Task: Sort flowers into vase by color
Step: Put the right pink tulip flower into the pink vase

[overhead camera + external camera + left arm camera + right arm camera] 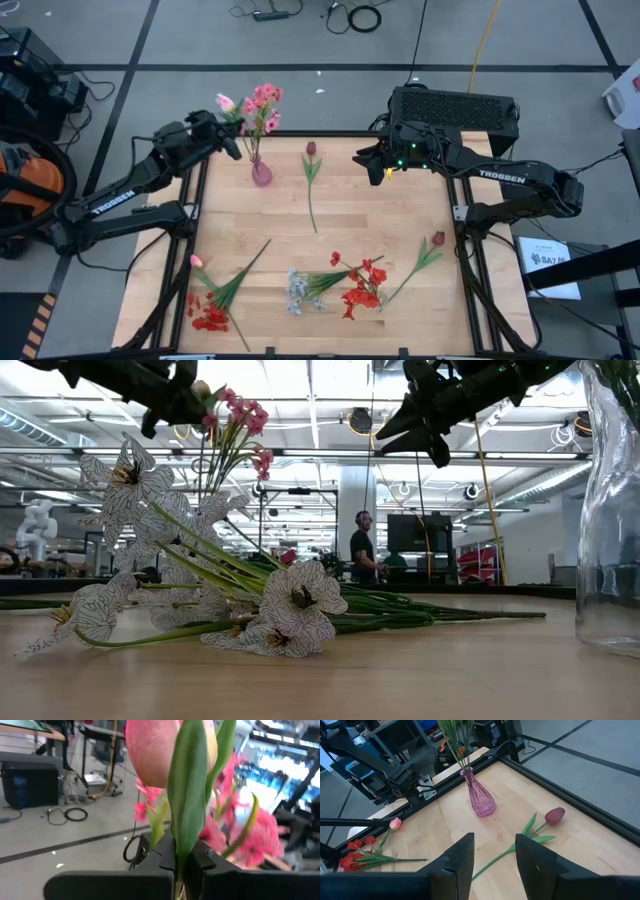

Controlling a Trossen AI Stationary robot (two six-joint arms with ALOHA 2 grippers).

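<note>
The pink-purple vase (261,173) stands at the table's far left and holds a spray of pink clusters (264,103); it also shows in the right wrist view (481,800). My left gripper (231,138) is just left of the vase's neck, shut on a pink tulip (225,102) whose bud fills the left wrist view (150,750). My right gripper (372,166) hovers open and empty at the far right (492,855). On the table lie two maroon tulips (311,150) (437,238), red clusters (362,287) (208,316), a pale blue-white bunch (297,291) and a pink bud (196,261). My left gripper pinches the pink tulip's green stem and leaf (183,851) between its two fingers, a short way below the bud. The bud stands beyond the fingertips, and the tulip is lifted clear of the table beside the pink spray. The stem's lower end is hidden by the gripper.
In the low view the pale veined blooms (290,605) lie close to the camera and a clear glass vessel (610,510) stands at the right edge. A person (362,545) stands in the room beyond. Bare wood lies in the table's middle (380,225).
</note>
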